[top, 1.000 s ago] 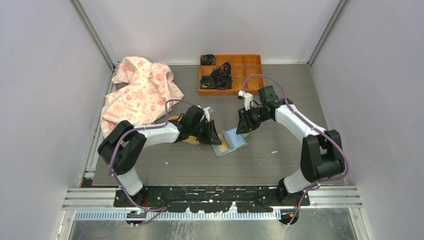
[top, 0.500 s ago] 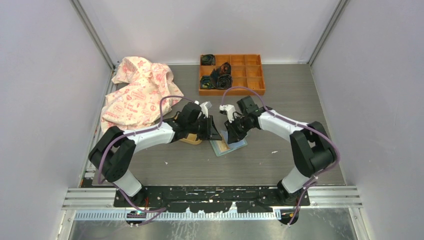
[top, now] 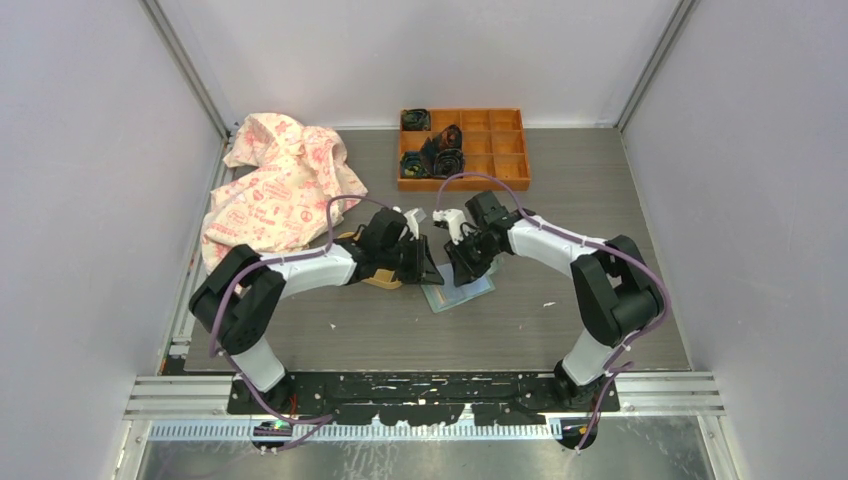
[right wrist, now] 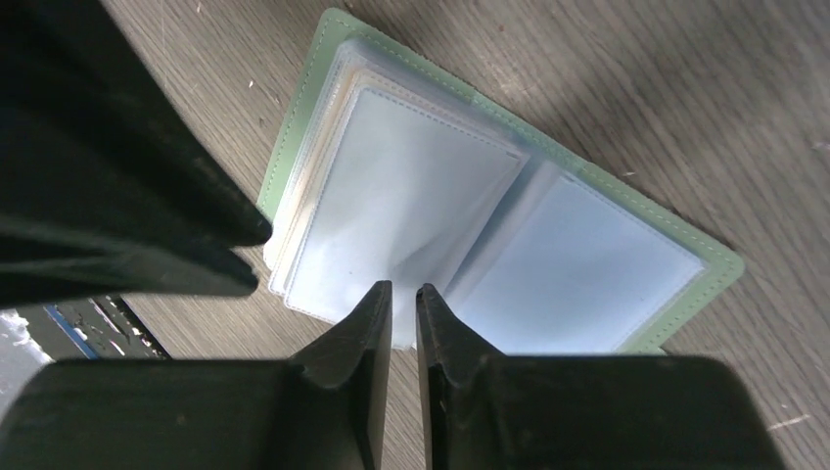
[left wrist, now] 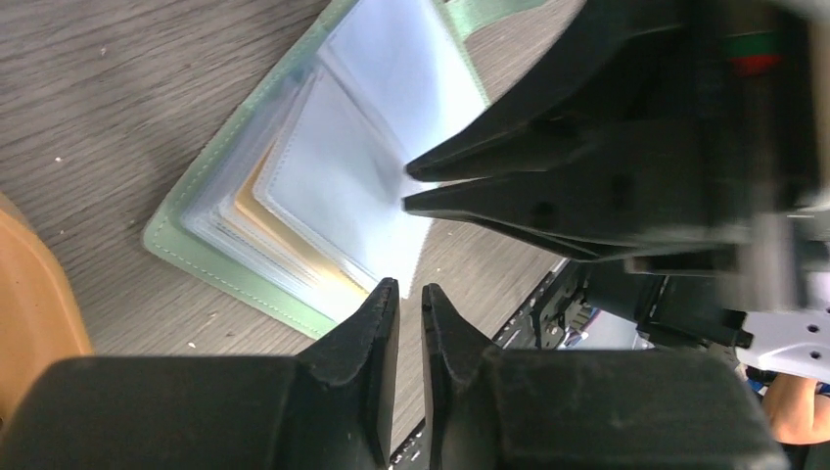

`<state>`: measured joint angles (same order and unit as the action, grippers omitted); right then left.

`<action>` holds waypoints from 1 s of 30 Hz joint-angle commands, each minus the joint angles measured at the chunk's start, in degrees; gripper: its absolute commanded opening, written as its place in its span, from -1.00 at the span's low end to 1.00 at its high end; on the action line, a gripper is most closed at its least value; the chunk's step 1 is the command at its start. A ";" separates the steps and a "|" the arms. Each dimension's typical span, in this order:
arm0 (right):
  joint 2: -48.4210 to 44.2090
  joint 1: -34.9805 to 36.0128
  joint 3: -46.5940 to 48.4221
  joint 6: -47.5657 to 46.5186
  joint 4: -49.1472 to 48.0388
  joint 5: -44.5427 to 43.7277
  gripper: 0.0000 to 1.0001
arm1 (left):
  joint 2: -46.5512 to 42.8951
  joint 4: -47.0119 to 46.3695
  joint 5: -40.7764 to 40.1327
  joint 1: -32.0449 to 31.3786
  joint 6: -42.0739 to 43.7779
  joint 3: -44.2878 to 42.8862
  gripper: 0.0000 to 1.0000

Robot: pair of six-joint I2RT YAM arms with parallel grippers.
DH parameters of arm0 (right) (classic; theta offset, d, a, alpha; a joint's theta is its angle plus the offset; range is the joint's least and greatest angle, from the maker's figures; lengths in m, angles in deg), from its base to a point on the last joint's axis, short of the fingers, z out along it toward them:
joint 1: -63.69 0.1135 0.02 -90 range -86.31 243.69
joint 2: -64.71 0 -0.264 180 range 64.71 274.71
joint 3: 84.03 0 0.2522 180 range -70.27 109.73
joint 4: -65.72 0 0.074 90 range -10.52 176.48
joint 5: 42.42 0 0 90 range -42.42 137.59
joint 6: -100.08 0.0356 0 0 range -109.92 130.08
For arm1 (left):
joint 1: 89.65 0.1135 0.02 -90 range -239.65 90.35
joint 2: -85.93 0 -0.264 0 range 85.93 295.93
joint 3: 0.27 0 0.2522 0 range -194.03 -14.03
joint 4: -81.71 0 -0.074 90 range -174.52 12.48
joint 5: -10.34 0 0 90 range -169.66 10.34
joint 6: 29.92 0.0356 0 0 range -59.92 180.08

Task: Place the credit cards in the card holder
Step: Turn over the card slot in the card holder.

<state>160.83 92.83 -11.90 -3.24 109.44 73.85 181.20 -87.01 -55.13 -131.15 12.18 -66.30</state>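
Observation:
The mint-green card holder (top: 472,289) lies open and flat on the table, its clear sleeves fanned out (left wrist: 323,166) (right wrist: 587,264). A tan-orange credit card (left wrist: 266,223) shows inside one of the lower sleeves; no loose credit cards are in view. My left gripper (top: 431,275) (left wrist: 406,287) is at one corner of the top sleeve, jaws almost together on it. My right gripper (top: 458,271) (right wrist: 403,287) meets it from the other side, jaws slightly apart over the same sleeve. The two sets of fingertips nearly touch.
A yellow-orange oval dish (top: 377,281) sits partly under my left arm. An orange compartment tray (top: 495,150) with dark coiled items stands at the back. A pink-patterned cloth (top: 275,185) is heaped at the back left.
My right gripper has swung left and down from above the holder's right side to its sleeves and narrowed there. The left gripper stayed at the holder and narrowed slightly.

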 commanded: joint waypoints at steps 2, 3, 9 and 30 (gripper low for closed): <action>-7.86 -2.09 0.36 -3.66 1.13 4.75 -0.48 | 0.83 -2.21 0.05 0.19 0.29 -0.68 -0.70; -9.48 -2.09 -0.46 -4.84 0.78 5.75 -0.44 | 0.84 -2.12 -0.08 0.19 0.49 -0.57 -0.70; -11.13 -2.12 -1.61 -6.60 0.46 7.58 -0.30 | 2.04 -1.07 0.07 0.18 1.31 -1.72 -0.70; -7.55 1.02 -3.02 -10.78 -0.94 -1.00 0.05 | 3.91 -1.20 0.05 1.40 1.67 0.73 -0.72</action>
<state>153.35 92.68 -14.31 -11.65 110.77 76.95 186.97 -85.39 -55.72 -130.01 13.10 -66.37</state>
